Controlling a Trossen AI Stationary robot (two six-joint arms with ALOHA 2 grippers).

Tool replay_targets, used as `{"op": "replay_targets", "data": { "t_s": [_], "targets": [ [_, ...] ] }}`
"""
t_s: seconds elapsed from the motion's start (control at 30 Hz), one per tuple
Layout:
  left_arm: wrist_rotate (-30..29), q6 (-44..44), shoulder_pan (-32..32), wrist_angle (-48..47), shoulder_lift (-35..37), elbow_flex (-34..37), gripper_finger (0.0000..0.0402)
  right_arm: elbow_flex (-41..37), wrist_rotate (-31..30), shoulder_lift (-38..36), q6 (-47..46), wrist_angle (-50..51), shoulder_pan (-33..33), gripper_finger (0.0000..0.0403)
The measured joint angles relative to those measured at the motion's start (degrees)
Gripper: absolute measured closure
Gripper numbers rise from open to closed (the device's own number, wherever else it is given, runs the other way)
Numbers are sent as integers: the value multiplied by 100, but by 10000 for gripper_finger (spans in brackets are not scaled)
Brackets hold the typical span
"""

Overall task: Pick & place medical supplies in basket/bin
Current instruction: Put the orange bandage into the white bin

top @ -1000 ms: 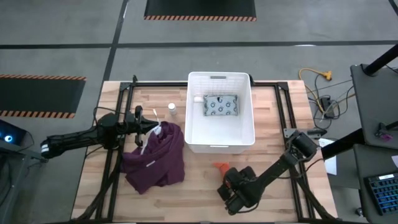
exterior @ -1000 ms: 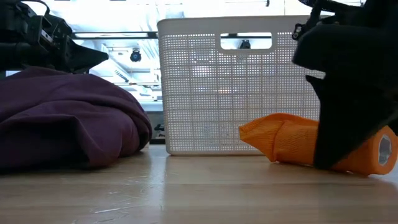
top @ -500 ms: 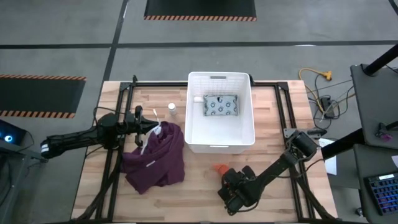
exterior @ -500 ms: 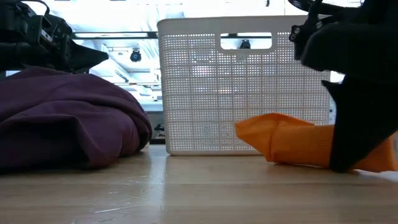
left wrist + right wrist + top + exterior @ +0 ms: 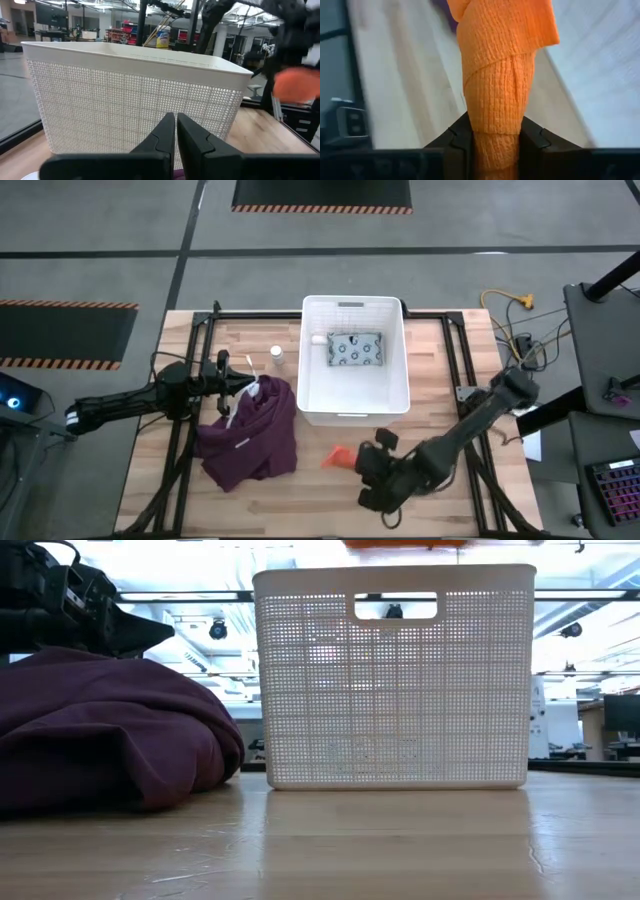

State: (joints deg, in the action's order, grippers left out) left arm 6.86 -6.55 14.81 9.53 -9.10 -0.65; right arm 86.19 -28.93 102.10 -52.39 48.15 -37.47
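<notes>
My right gripper (image 5: 364, 461) is shut on the orange tube-like roll of bandage (image 5: 336, 457) and holds it in the air near the table's front, in front of the white basket (image 5: 305, 370). The low view shows only a strip of the roll (image 5: 400, 543) at its top edge. Inside the basket lie the grey dotted packet (image 5: 355, 348) and a tiny white bottle (image 5: 318, 338). Another white bottle (image 5: 277, 354) stands on the table left of the basket. My left gripper (image 5: 246, 385) waits shut at the far edge of the maroon cloth (image 5: 250, 432). My right gripper pinches one end of the orange roll (image 5: 495, 137) between its two fingers (image 5: 457, 145). The roll runs on forward along the fingers, toward the table's left, and its loose flap (image 5: 520, 25) is at the free end. It is lifted clear of the table.
The maroon cloth lies heaped on the left half of the table, beside the basket's left wall. Black frame rails (image 5: 190, 430) run along the table's left and right sides. Bare wood shows in front of the basket.
My right gripper has shut on the orange roll, which lay on the table in front of the basket, and has gone up with it. The roll has left the table and now hangs clear, a little farther toward the table's left.
</notes>
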Motion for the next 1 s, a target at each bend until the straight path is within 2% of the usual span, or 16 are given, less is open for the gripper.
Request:
{"op": "replay_targets", "data": {
  "t_s": [0.13,0.3,0.4,0.53,0.7,0.83,1.0],
  "targets": [
    [-1,1,0,-24,0,1,400,70,-328,-740,814,-309,279,320],
    [-1,0,0,-38,0,1,400,69,-1435,-1498,1257,-263,809,321],
    [1,1,0,-36,0,1,400,68,-1386,-1766,1607,-120,1362,320],
    [-1,-1,0,-36,0,1,400,56,-628,-1847,2301,125,2268,321],
    [-1,-1,0,-36,0,1,400,-21,753,-1668,3217,217,3455,322],
    [1,0,0,-35,4,1,400,-113,1788,-1441,3971,240,4128,318],
    [1,1,0,-36,2,0,400,-281,2358,-1150,4695,263,4619,321]
  ]
}}
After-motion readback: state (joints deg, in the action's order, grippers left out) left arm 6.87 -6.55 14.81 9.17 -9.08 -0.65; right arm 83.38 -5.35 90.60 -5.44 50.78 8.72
